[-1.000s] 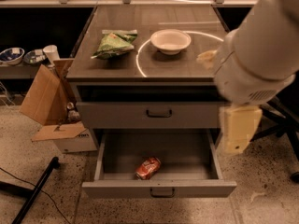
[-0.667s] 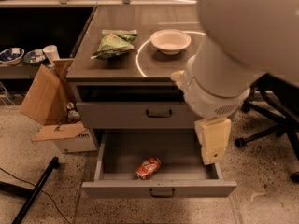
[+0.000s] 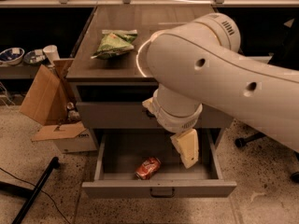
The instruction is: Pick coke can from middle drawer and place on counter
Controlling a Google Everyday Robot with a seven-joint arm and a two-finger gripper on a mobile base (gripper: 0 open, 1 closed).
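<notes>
The coke can is a small red can lying on its side on the floor of the open middle drawer, a little left of centre near the front. My gripper hangs cream-coloured from the big white arm, inside the drawer's right half. It is just right of the can and slightly above it, apart from it. The counter is the grey-brown top above, with part of a bright ring of light showing by the arm.
A green snack bag lies on the counter's left side. The arm covers the counter's right side. An open cardboard box stands left of the cabinet, with bowls behind it. A black pole lies on the floor at left.
The arm has swung left across the view and now hides the white bowl. The gripper has moved left and down into the drawer, closer to the can. The can has not moved.
</notes>
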